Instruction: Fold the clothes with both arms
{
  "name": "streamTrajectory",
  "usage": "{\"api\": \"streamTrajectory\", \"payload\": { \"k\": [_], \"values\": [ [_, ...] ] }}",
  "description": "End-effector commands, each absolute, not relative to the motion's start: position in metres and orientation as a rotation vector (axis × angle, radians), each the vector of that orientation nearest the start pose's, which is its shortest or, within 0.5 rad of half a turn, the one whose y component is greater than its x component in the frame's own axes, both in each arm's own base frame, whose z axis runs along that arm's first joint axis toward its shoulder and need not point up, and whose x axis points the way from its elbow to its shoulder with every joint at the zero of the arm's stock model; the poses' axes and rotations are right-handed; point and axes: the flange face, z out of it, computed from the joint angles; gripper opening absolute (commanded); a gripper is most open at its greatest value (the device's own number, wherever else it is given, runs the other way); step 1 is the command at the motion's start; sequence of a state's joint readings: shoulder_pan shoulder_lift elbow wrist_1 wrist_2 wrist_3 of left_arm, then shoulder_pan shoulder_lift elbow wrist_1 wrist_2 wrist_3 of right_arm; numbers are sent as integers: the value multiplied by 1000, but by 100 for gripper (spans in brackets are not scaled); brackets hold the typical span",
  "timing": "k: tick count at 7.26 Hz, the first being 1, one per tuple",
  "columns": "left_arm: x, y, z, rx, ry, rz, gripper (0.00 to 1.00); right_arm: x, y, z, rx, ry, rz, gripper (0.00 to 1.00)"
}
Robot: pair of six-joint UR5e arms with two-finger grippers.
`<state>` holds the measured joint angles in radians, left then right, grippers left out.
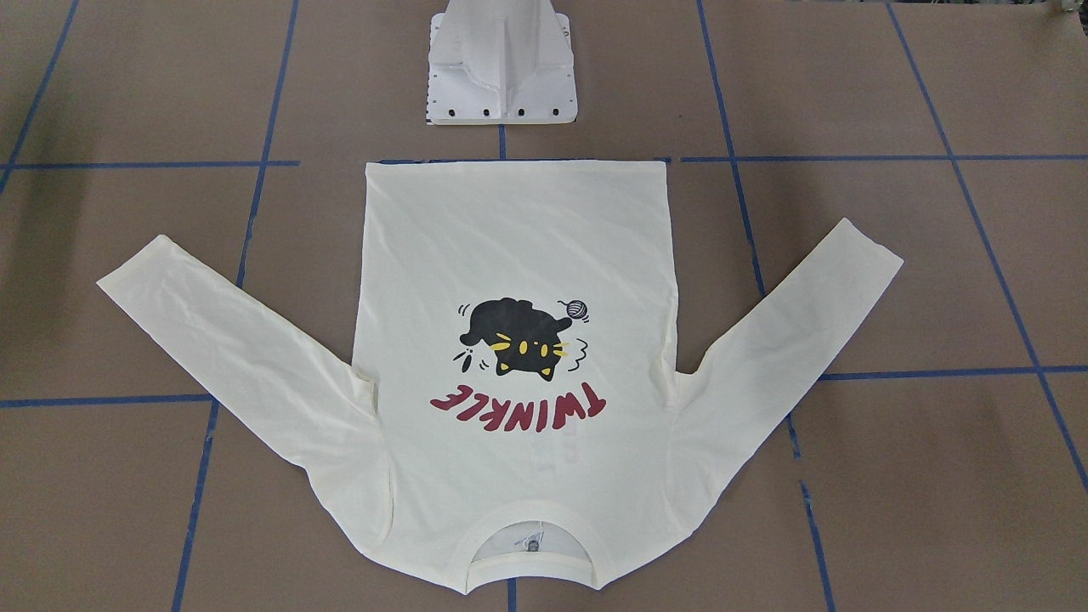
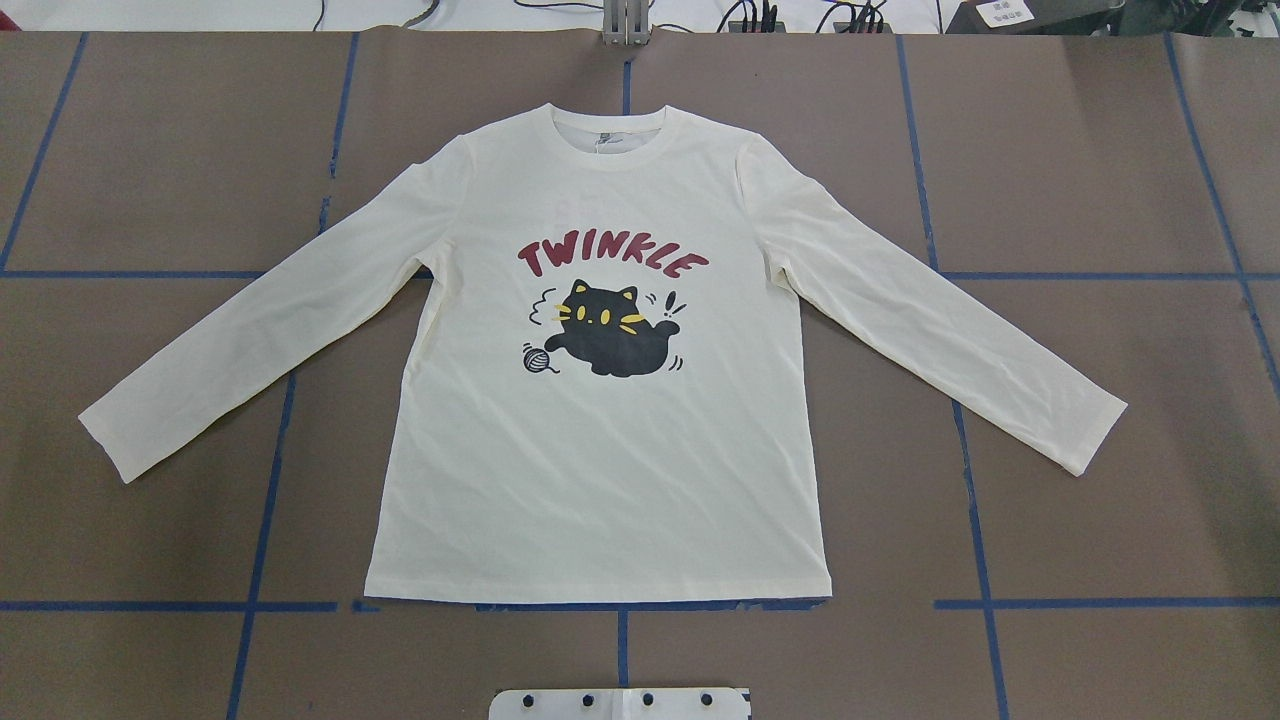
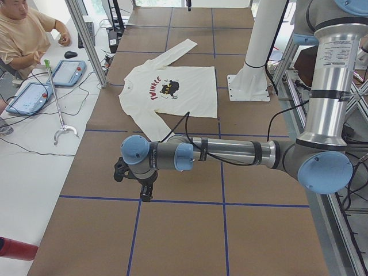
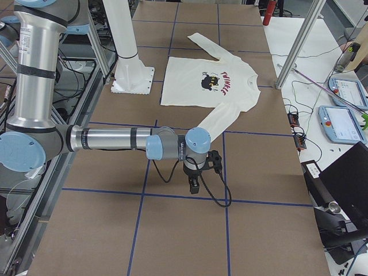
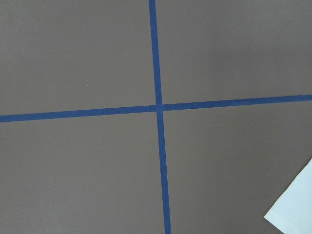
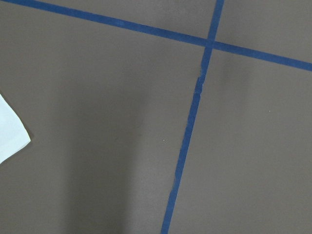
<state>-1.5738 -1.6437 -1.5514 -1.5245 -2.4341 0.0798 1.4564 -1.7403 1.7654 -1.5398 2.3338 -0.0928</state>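
The cream long-sleeved shirt [image 2: 600, 470] lies flat on the brown table, print side up, with the black cat and red "TWINKLE" lettering showing. Both sleeves are spread out and down. The collar is on the far side from the robot [image 1: 527, 552]. My left gripper [image 3: 144, 192] hangs well above the table beyond the shirt's sleeve end, apart from it. My right gripper [image 4: 194, 185] hangs the same way past the other sleeve. I cannot tell if either is open or shut. A cuff corner shows in the left wrist view [image 5: 292, 207] and in the right wrist view [image 6: 9, 131].
The white pedestal base [image 1: 501, 76] stands just behind the shirt's hem. Blue tape lines [image 2: 260, 500] grid the table. An operator [image 3: 23, 34] sits at a side bench with teach pendants [image 3: 69, 72]. Metal frame posts [image 4: 299, 43] stand at the table's edge.
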Motion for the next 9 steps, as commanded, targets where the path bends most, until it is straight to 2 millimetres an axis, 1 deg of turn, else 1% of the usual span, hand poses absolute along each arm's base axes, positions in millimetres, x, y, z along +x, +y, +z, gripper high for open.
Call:
{"api": "streamTrajectory", "payload": {
  "k": [1,2,3,4,5,6,7,8,9],
  "values": [
    [-59,-528,607,81,872,94,100,15,-431,633,58,-764,-226,100],
    [-61,-527,592,116,814,108,100,16,-429,636,52,-766,-219,100],
    [-58,-521,563,181,694,150,100,14,-431,633,56,-781,-226,100],
    [-57,-529,570,182,610,161,100,12,-442,637,75,-783,-232,100],
    [-57,-530,555,231,616,175,100,11,-436,642,123,-786,-257,100],
    [-51,-515,556,224,692,185,100,2,-440,647,142,-791,-282,100],
    [-42,-496,564,194,840,185,100,-14,-445,642,128,-799,-283,100],
    [-40,-493,567,208,872,192,100,-43,-458,627,91,-810,-237,100],
    [-42,-495,569,216,842,190,100,-72,-467,615,59,-818,-221,100]
  ]
}}
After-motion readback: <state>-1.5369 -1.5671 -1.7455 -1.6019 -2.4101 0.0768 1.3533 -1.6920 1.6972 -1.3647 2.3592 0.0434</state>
